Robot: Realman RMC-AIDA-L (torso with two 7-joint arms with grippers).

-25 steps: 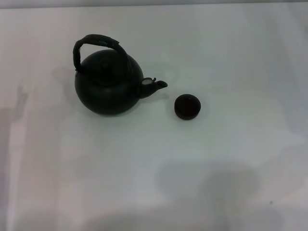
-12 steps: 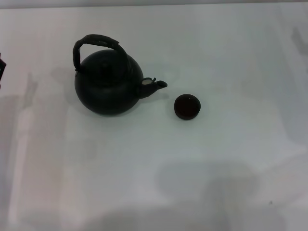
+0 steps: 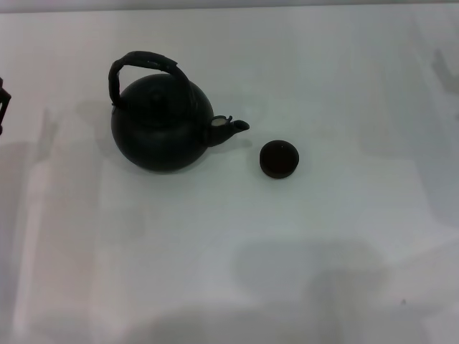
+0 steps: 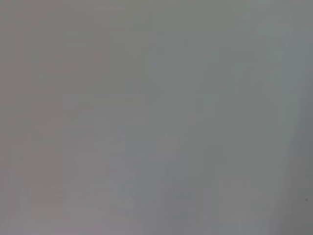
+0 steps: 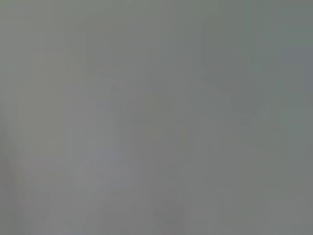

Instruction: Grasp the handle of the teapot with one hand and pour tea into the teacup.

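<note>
The large round black teapot (image 3: 161, 129) stands upright on the white table (image 3: 237, 236), left of centre in the head view. Its thick arched handle (image 3: 143, 63) loops over the lid, and its short spout (image 3: 231, 127) points right. The small dark teacup (image 3: 278, 158) stands just right of the spout, apart from it. A dark tip of my left gripper (image 3: 3, 100) shows at the left edge, well left of the teapot. My right gripper is out of view. Both wrist views show only bare grey surface.
Soft shadows lie on the table at the left side and along the front. A faint shadow shows at the far right edge. Nothing else stands on the table.
The dark tip of my left gripper has come into view at the left edge. The teapot and teacup have not moved.
</note>
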